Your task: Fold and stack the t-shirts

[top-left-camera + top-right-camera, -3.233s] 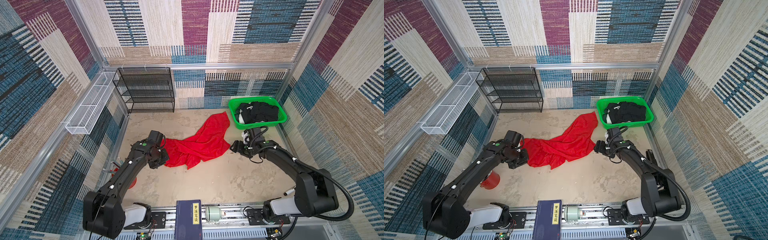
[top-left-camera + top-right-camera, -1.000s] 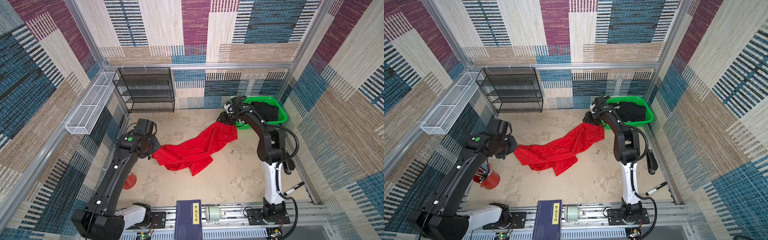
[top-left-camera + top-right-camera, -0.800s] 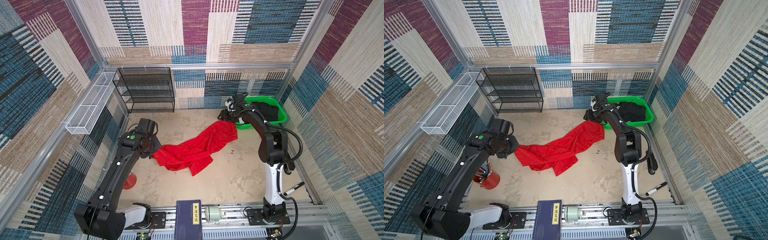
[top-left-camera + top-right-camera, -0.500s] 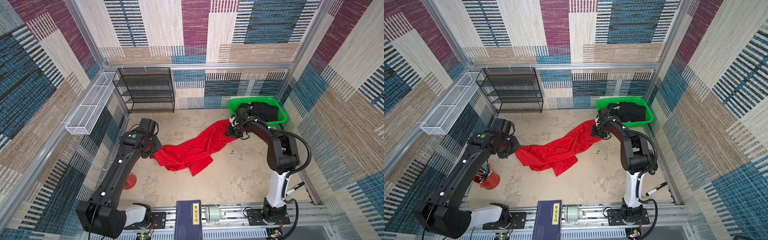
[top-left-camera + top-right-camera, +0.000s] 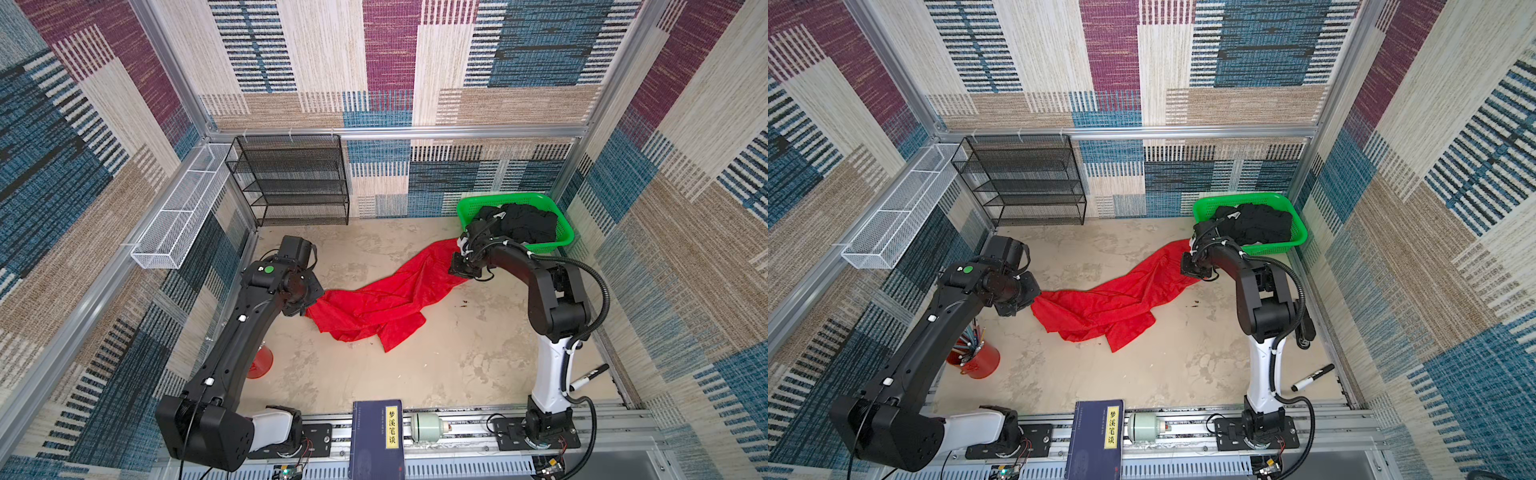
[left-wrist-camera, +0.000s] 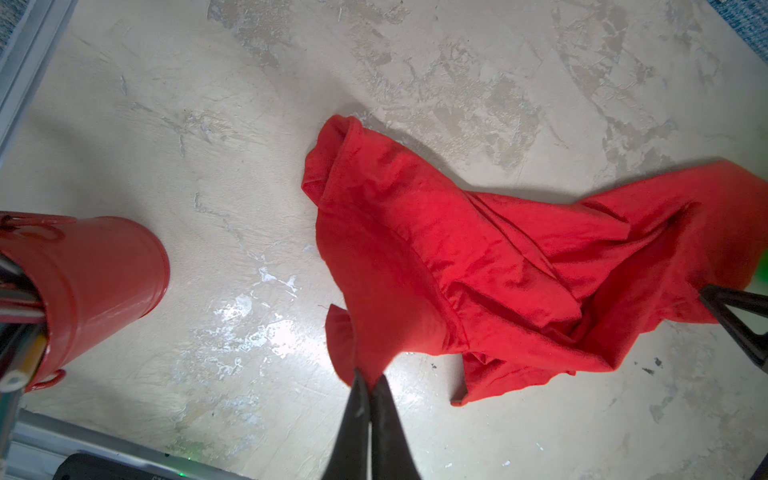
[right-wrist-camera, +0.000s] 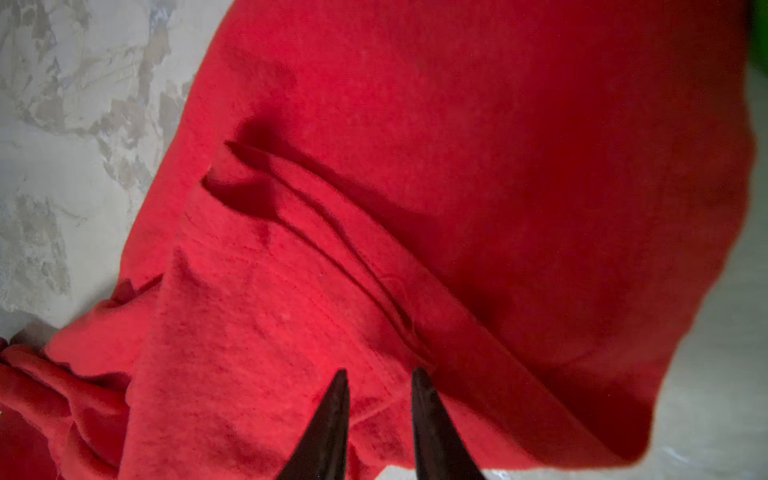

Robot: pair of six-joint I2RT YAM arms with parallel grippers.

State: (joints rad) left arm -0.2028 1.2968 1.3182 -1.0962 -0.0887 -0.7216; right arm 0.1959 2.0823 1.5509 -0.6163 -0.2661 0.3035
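The red t-shirt (image 5: 382,303) (image 5: 1108,303) lies crumpled in a long diagonal strip across the table. My left gripper (image 5: 309,305) (image 6: 370,380) is shut on its near-left corner, a tip of red cloth (image 6: 457,257) pinched between the jaws. My right gripper (image 5: 459,270) (image 7: 378,374) presses onto the far-right end beside the basket. Its jaws stand narrowly apart with a fold of red cloth (image 7: 415,166) bunched between them. The black t-shirts (image 5: 523,224) (image 5: 1254,226) are heaped in the green basket (image 5: 511,196) (image 5: 1246,196).
A red pen cup (image 5: 976,359) (image 6: 95,270) stands at the left under my left arm. A black mesh rack (image 5: 291,183) and a white wire tray (image 5: 183,208) line the back left. A black marker (image 5: 590,376) lies front right, a blue book (image 5: 376,436) at the front edge.
My right gripper came away from the basket's edge, dropped onto the far end of the red t-shirt and narrowed its jaws on the cloth. The left gripper kept its hold, barely moving.
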